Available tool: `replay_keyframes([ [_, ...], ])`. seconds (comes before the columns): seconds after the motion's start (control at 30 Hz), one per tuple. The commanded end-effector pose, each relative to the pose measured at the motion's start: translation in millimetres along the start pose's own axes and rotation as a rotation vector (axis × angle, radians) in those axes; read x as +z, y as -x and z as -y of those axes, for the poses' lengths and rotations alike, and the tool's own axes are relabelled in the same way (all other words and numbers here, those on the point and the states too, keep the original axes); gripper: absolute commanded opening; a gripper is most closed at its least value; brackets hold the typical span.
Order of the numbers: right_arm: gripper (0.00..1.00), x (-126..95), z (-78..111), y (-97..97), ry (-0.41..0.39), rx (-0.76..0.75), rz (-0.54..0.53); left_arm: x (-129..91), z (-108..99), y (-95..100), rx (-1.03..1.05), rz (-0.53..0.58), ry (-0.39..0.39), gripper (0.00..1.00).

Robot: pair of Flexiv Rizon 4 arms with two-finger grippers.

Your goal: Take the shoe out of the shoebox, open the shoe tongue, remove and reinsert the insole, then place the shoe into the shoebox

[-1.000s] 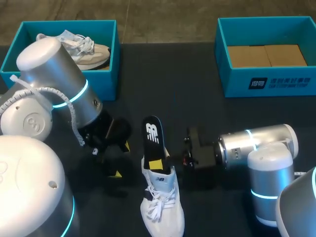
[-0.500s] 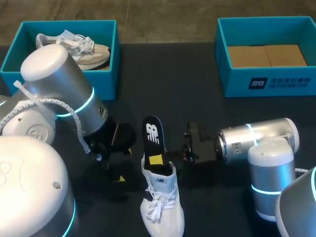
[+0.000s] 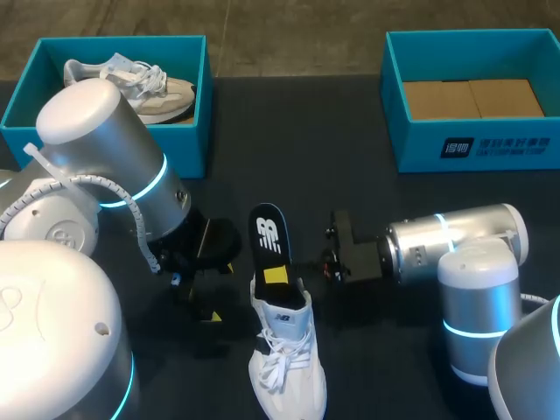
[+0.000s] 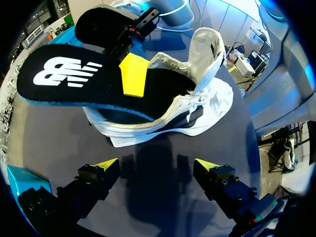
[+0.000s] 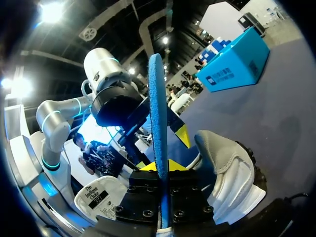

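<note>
1. The white shoe stands on the dark table between my arms, its tongue lifted.
2. Its black insole juts half out over the heel, with the toe end inside.
3. My right gripper pinches the insole's edge. My left gripper hangs spread beside the shoe, touching nothing.
4. I judge this to be the insole step. The next move needs the shoe steadied while the insole slides.
</note>
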State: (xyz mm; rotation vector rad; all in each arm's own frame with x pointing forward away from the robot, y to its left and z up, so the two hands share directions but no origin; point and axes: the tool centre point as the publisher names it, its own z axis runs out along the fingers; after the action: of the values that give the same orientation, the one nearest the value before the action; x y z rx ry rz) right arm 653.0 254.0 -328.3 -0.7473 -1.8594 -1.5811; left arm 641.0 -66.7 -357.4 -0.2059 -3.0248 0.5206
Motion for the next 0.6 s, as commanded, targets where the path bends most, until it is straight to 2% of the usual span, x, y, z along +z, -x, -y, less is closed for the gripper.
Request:
replay_keyframes([
  [0.03, 0.00, 3.0, 3.0, 6.0, -0.011, 0.017, -0.003, -0.2, -1.2, -1.6, 0.001, 0.003, -0.003, 1.00],
  [0.4, 0.00, 1.5, 28.1, 5.9, 0.003, 0.056, 0.004, -0.2, -1.2, -1.6, 0.001, 0.003, -0.003, 1.00],
  [0.6, 0.00, 3.2, 35.5, 3.9, 0.000, 0.079, 0.016, -0.2, -1.2, -1.6, 0.001, 0.003, -0.003, 1.00],
])
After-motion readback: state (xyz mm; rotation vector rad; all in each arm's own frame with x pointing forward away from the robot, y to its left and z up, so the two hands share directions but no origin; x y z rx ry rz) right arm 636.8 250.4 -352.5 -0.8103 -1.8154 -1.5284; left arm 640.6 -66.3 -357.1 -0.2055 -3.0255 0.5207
